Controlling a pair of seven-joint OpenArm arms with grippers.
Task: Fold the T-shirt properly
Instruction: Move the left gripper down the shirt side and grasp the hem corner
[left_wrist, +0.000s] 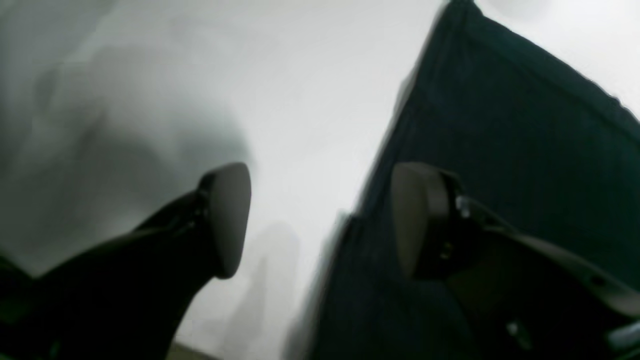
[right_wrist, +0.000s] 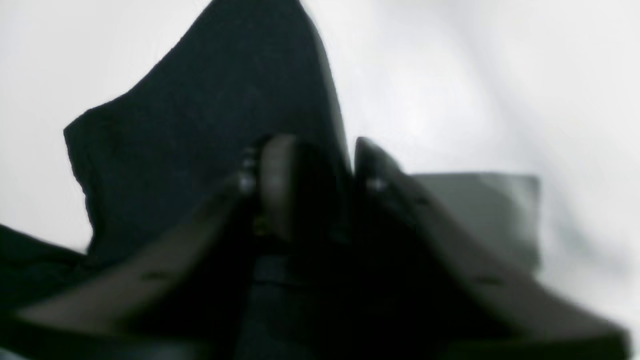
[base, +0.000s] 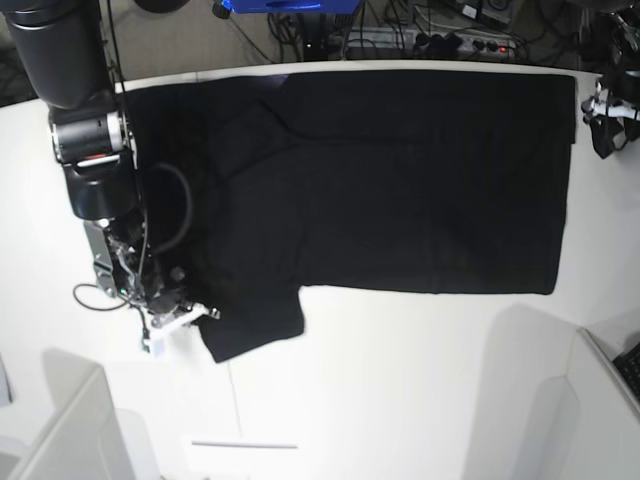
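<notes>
The right gripper (right_wrist: 320, 185) has its jaws narrowed around a sleeve edge of the T-shirt (base: 400, 180), which lies spread flat on the white counter (base: 400, 380). At the T-shirt's far hem, the left gripper (left_wrist: 320, 220) hangs with jaws wide, holding nothing.

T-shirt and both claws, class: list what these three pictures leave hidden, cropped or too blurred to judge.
- T-shirt: base view shows plain black cloth; any print is not visible.
- Right claw: right wrist view is blurred; jaws close around dark cloth, firmness unclear.
- Left claw: jaws apart; base view crops it at the right edge.
</notes>
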